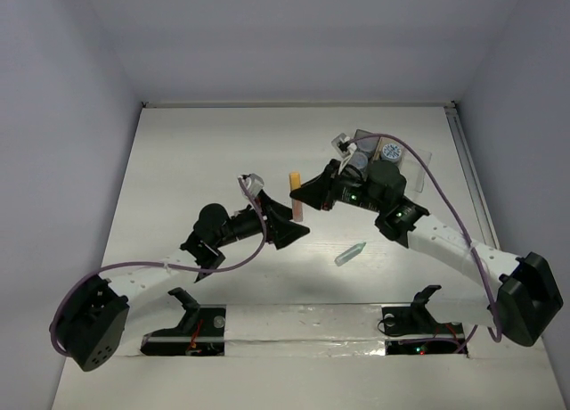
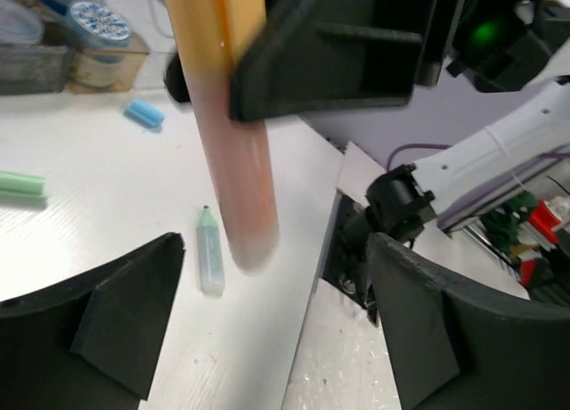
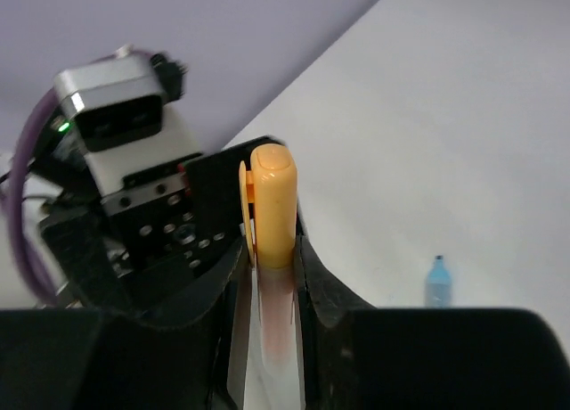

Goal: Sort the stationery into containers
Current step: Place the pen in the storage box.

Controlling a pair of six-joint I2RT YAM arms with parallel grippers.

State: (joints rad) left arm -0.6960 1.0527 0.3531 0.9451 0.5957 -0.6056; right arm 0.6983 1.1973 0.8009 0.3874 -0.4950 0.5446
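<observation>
Mint-green marker lies flat on table, mid-field, apart from both arms. Left gripper: jaws spread wide, empty. Right gripper: jaws clamped on orange-capped salmon marker, held upright between the grippers. Farther back, light blue stick on table. Farthest, tray row holds blue-white jar.

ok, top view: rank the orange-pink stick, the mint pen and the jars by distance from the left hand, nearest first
1. orange-pink stick: just beyond the left hand, gripped by the right hand.
2. mint pen: lying loose to the left hand's right.
3. jars: farthest, up and to the right, towards the back.
</observation>
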